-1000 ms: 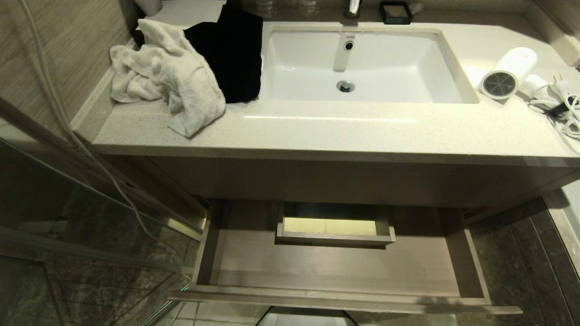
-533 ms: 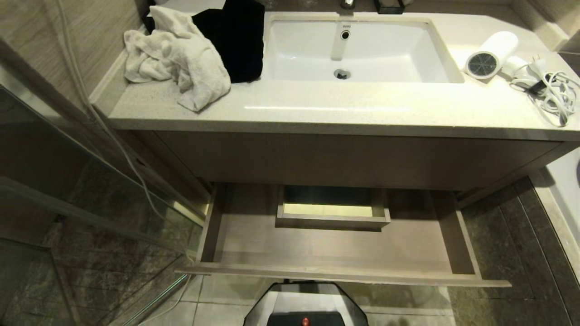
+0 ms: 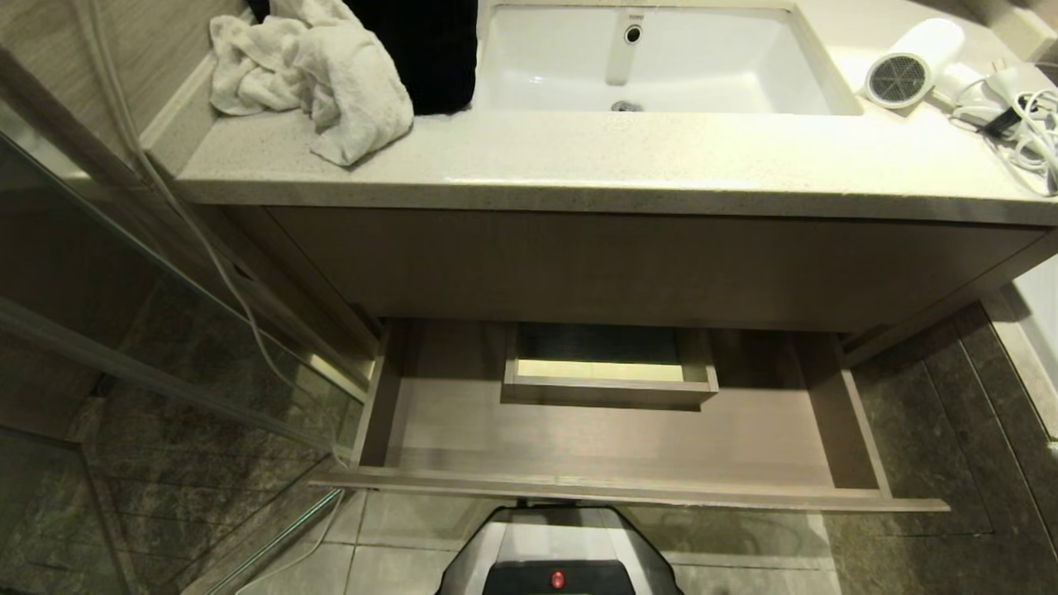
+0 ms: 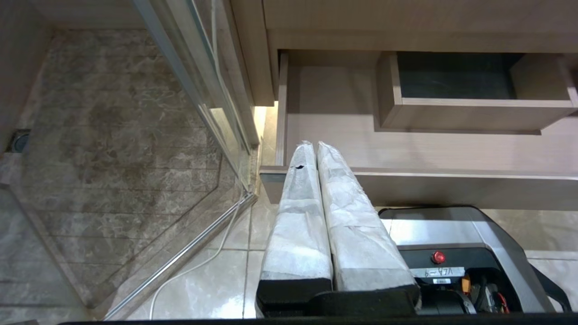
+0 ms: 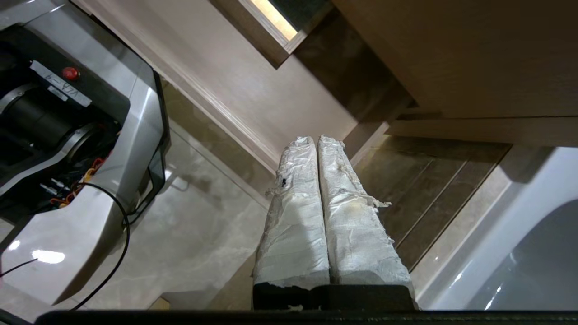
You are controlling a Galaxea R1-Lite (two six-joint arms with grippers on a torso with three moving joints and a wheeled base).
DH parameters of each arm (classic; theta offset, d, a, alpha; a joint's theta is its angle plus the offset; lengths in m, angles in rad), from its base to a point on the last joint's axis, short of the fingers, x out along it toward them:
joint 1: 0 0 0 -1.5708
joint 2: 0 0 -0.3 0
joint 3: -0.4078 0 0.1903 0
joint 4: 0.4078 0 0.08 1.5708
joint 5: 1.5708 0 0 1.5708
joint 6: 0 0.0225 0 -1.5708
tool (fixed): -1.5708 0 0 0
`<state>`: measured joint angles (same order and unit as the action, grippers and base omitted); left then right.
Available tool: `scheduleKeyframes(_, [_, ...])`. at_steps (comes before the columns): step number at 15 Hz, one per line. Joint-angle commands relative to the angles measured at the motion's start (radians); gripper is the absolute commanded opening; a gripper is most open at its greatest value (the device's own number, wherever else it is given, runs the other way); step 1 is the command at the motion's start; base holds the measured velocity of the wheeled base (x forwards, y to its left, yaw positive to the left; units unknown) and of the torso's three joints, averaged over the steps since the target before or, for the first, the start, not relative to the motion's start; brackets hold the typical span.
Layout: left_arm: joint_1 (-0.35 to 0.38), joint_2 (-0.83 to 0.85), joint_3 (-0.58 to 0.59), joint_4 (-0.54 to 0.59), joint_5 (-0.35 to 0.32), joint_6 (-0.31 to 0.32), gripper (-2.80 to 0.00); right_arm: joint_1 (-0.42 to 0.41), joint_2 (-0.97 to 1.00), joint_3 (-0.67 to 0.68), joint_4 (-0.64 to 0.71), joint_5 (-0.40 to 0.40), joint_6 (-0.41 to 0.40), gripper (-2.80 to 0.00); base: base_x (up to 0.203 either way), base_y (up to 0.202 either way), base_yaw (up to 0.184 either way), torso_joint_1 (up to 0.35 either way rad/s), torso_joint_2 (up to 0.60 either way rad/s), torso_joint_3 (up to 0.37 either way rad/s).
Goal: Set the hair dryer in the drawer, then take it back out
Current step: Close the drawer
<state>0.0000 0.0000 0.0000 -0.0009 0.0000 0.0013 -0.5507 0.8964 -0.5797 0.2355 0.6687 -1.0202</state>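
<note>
Hair dryer [image 3: 909, 66] is sitting on the counter [image 3: 628, 161], drawer [image 3: 612, 446] is gaping (nothing inside); both grippers [image 4: 312, 146] [image 5: 314, 141] are hanging clenched, holding nothing.

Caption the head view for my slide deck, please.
Open empty drawer below the vanity; hair dryer on the countertop.

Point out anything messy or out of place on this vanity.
The white towel lies crumpled at the countertop's left end. The hair dryer lies on its side right of the sink, cord tangled.
</note>
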Motion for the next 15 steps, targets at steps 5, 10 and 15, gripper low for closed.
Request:
scheduleKeyframes(5, [0.000, -0.002, 0.000, -0.001, 0.000, 0.000, -2.80, 0.037, -0.011, 0.028, 0.014, 0.003, -0.008, -2.80, 0.000, 0.000, 0.000, -0.303, 0.49, 0.180])
scheduleKeyframes(10, [0.000, -0.002, 0.000, -0.001, 0.000, 0.000, -2.80, 0.038, -0.013, 0.024, 0.062, 0.003, -0.014, -2.80, 0.000, 0.000, 0.000, -0.352, 0.52, 0.166])
scheduleKeyframes(15, [0.000, -0.002, 0.000, -0.001, 0.000, 0.000, -2.80, 0.052, -0.018, 0.018, 0.143, 0.000, -0.021, -2.80, 0.000, 0.000, 0.000, -0.185, 0.40, 0.218])
